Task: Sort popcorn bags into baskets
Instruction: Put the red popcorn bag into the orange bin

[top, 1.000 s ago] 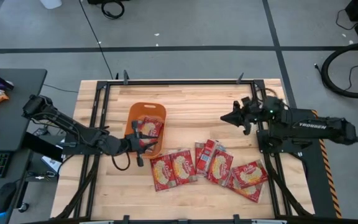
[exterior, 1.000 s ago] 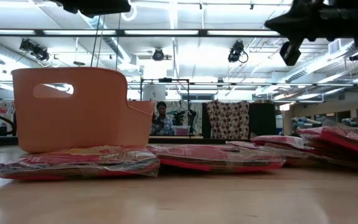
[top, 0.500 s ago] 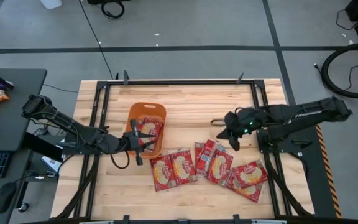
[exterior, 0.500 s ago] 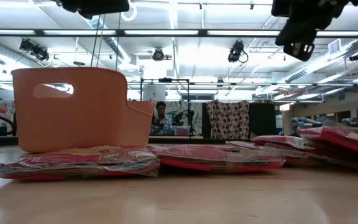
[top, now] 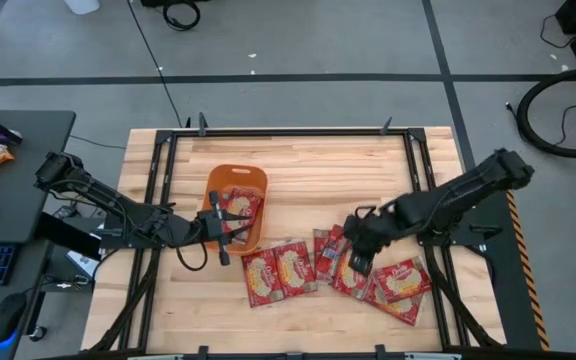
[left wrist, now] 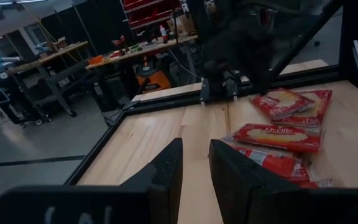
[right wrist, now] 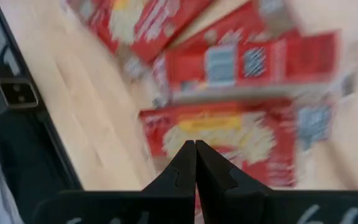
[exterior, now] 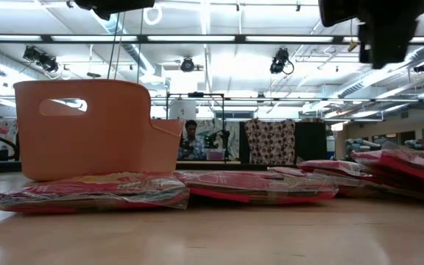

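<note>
One basket (top: 236,169), at ten o'clock on the table. About eight bags (top: 293,266): at least two in the basket, roughly six overlapping at five o'clock, their exact number hard to tell. Two arms (top: 458,192).

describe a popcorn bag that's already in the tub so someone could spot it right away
Start at the shallow orange plastic tub on the wooden table's left half, beside the left arm's tool. A flat glossy red popcorn bag lies inside it. It overlaps at least one other packet within the rim; every other red packet lies loose on the wood to the right.
</note>
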You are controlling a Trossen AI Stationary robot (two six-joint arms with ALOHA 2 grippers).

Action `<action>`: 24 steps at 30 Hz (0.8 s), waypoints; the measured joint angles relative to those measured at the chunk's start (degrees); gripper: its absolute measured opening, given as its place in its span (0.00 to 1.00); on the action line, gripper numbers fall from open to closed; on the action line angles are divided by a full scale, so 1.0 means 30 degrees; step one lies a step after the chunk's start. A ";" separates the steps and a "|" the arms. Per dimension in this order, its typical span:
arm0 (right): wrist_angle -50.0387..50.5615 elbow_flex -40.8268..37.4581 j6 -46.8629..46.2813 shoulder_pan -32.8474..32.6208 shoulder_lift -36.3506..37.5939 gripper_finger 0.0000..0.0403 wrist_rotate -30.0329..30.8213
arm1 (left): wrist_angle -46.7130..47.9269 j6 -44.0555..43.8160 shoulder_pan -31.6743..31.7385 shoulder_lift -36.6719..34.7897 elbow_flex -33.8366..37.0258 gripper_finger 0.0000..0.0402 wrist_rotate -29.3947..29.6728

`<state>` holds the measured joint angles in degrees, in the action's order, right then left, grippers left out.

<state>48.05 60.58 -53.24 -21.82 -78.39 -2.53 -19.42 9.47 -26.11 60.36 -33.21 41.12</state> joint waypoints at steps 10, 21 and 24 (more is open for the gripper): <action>0.4878 0.1303 -0.1848 -0.2753 -0.3740 0.03 -0.3249 | -0.0015 0.0073 0.0154 0.0000 0.0000 0.21 0.0003; 0.6340 0.1296 0.0821 -0.3326 -0.6995 0.15 -0.4728 | -0.0007 0.0066 0.1064 0.0000 -0.0007 0.21 0.0000; 0.7501 0.1282 0.1037 -0.3580 -0.7686 0.23 -0.4731 | -0.0007 0.0066 0.1064 0.0000 -0.0007 0.21 0.0000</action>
<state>70.55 64.43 -50.13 -32.56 -101.45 -16.72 -19.44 9.67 -22.92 60.36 -33.23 41.12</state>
